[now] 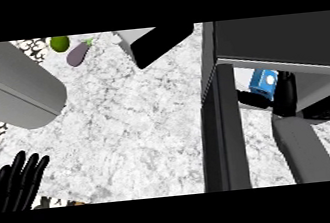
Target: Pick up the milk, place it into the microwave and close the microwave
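Boxy blue milk carton (264, 81) inside dark microwave (280, 42), beside right hand (283, 94).

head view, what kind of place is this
Most likely a kitchen: a marbled counter, a microwave with its door open and a blue milk carton inside, and an eggplant beside a lime.

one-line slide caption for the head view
Right hand reaches into the open microwave beside the blue milk carton; left hand rests open at lower left.
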`<state>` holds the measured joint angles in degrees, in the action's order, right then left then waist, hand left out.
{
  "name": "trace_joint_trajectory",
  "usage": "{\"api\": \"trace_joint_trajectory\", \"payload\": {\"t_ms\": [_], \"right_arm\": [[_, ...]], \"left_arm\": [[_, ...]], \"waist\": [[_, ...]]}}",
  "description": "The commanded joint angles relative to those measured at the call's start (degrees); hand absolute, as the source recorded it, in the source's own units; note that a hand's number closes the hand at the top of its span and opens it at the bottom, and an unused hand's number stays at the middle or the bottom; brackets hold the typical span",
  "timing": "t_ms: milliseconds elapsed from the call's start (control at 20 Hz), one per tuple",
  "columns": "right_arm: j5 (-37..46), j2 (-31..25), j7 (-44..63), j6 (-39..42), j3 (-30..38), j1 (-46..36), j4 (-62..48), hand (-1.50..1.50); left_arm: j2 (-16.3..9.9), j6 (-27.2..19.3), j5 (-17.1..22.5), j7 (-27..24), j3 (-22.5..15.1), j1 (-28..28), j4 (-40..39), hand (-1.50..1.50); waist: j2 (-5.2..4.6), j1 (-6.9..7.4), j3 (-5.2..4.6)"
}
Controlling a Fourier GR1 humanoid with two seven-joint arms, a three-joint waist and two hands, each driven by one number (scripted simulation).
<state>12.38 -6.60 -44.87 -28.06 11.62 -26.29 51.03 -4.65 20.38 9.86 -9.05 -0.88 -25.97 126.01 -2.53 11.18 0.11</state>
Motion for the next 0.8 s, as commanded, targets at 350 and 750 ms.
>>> {"api": "trace_joint_trajectory", "payload": {"t_ms": [350,750], "right_arm": [[0.7,-5.9,17.1,4.4,3.0,-22.5,-23.2,-1.5],[0.0,-8.1,12.3,9.1,5.0,-27.0,-32.4,-1.5]], "left_arm": [[2.6,-2.8,-4.9,1.7,-4.2,1.0,0.4,-1.5],[4.3,-4.3,-8.2,2.5,-7.6,1.0,0.5,-1.5]], "waist": [[-0.55,-1.87,0.25],[-0.19,-4.17,0.28]]}}
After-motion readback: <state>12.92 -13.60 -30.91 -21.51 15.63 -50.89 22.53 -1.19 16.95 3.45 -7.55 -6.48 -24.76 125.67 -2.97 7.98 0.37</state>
